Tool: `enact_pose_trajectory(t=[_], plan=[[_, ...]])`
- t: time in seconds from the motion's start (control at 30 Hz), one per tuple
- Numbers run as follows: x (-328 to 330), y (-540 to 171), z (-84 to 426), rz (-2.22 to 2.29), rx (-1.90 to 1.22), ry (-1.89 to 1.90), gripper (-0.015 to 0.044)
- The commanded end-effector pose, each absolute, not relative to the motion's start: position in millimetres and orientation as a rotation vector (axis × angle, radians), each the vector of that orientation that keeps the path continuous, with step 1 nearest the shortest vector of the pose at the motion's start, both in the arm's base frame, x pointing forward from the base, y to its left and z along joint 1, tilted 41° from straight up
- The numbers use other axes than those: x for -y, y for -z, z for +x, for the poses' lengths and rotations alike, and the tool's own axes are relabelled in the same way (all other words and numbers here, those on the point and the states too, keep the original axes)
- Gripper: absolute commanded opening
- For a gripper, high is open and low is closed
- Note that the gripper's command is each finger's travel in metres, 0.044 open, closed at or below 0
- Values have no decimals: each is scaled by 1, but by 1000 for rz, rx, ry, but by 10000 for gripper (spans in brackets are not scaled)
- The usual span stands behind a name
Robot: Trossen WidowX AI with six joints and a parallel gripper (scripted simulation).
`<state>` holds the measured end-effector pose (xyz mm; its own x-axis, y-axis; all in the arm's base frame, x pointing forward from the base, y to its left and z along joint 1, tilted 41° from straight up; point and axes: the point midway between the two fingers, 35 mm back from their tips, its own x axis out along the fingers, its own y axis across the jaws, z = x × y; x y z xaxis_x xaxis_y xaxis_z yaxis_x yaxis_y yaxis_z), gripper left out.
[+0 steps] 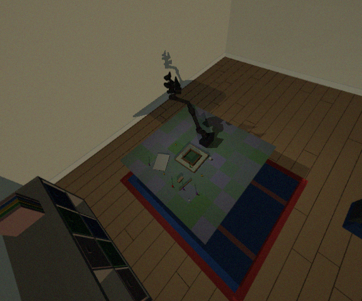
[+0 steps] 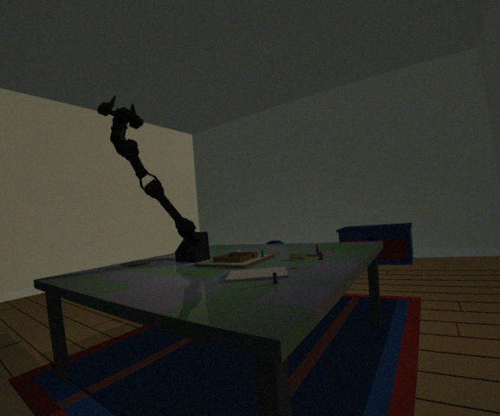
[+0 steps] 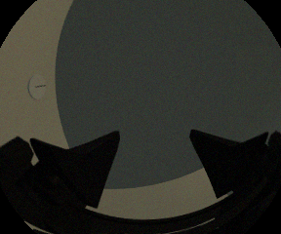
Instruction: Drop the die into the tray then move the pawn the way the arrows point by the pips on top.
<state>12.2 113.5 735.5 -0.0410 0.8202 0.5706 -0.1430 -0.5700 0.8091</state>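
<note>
Exterior view, taken from left to right: the arm [image 2: 151, 188] is seen stretched high above the desk [image 2: 196, 308], with the gripper [image 2: 118, 103] turned up toward the ceiling and its fingers spread wide apart with nothing between them, as is confirmed in the wrist view, where only wall and ceiling are framed. Further right, the board [image 2: 237, 259] with its raised dice tray [image 1: 192, 157] is found just beside the arm's base. A small pale object at the board's right edge in the top view is judged to be the die [image 1: 211, 158], though it is too small for certainty; the pawn cannot be picked out with confidence among several small coloured pieces. Since the desk is not shown at all by the wrist camera, a long descent is required, and the die could be missed or nudged away. A neighbouring piece could also be mistaken for the pawn, because all are tiny and dimly lit.
</note>
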Motion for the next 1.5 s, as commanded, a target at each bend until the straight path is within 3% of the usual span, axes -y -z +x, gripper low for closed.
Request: enact_pose_trajectory(t=[0.0,0.13,0.37,0.83,1.2,1.47], plan=[[-113,-736,12,1519,-743,-1705,374],[-108,-739,17,1573,-810,-1742,275],[-88,-749,52,1821,-993,-1744,275],[-45,-738,206,2699,-1679,-1509,275],[-48,-679,337,3357,-2278,-1019,275],[-68,-595,431,3916,-2488,-326,275]])
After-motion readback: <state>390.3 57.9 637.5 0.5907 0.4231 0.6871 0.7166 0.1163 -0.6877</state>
